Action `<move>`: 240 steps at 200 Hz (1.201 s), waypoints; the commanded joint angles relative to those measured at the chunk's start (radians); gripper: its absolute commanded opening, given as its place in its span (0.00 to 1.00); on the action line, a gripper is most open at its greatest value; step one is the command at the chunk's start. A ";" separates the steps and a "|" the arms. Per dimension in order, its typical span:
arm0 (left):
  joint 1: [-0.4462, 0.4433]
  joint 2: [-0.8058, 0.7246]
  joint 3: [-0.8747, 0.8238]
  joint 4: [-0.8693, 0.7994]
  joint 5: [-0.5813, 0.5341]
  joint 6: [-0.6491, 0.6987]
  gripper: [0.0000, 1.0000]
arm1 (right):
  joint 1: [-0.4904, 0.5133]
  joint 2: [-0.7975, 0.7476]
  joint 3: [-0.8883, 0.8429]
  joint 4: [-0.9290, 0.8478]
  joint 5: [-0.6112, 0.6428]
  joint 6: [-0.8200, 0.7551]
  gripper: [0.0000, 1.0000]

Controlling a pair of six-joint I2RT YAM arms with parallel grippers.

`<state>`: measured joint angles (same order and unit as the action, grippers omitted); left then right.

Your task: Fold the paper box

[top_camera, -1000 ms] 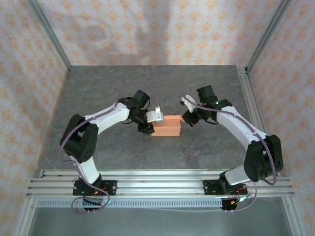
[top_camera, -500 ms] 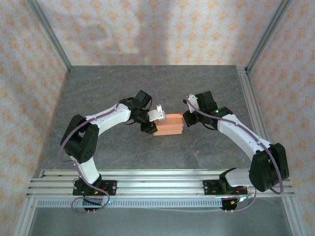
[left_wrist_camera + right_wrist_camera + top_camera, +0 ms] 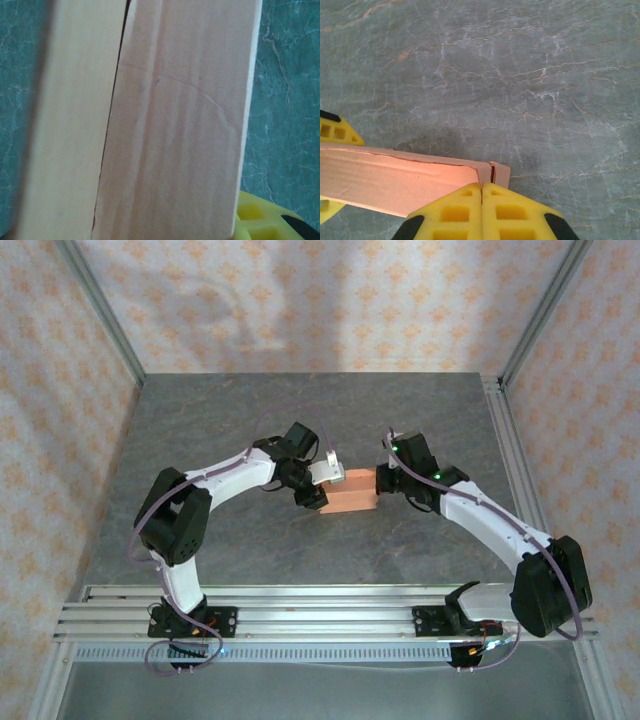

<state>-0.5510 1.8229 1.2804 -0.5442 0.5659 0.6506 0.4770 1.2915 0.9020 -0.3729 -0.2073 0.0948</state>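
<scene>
We see that the paper box (image 3: 352,493) has shifted a little to the right together with the left claw (image 3: 322,483), and the closed right claw (image 3: 381,481) now touches its end.

paper box (image 3: 351,490) | between left claw (image 3: 325,481) and right claw (image 3: 382,481) (one per end)

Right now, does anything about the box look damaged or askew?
Yes, mildly. The paper box shows faint creases across one panel in the left wrist view. In the right wrist view its end flap sits slightly off the wall, leaving a thin gap beside the shut right tool.
</scene>
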 commanded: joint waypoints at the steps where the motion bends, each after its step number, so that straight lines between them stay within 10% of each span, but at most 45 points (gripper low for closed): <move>1: -0.009 0.016 0.006 -0.024 -0.038 -0.021 0.35 | 0.012 -0.031 -0.033 0.028 0.077 0.063 0.00; 105: -0.014 0.023 0.009 -0.027 -0.033 -0.027 0.42 | 0.015 -0.093 -0.238 0.260 0.101 0.063 0.00; 168: -0.015 -0.110 -0.143 0.206 -0.061 -0.108 0.83 | 0.015 -0.103 -0.235 0.257 0.111 0.062 0.00; 240: -0.018 -0.362 -0.461 0.705 -0.134 -0.366 1.00 | 0.015 -0.123 -0.250 0.255 0.129 0.065 0.00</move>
<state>-0.5625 1.5467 0.9176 -0.1036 0.4850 0.4252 0.4911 1.2015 0.6804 -0.0952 -0.1101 0.1574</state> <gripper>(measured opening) 0.995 0.048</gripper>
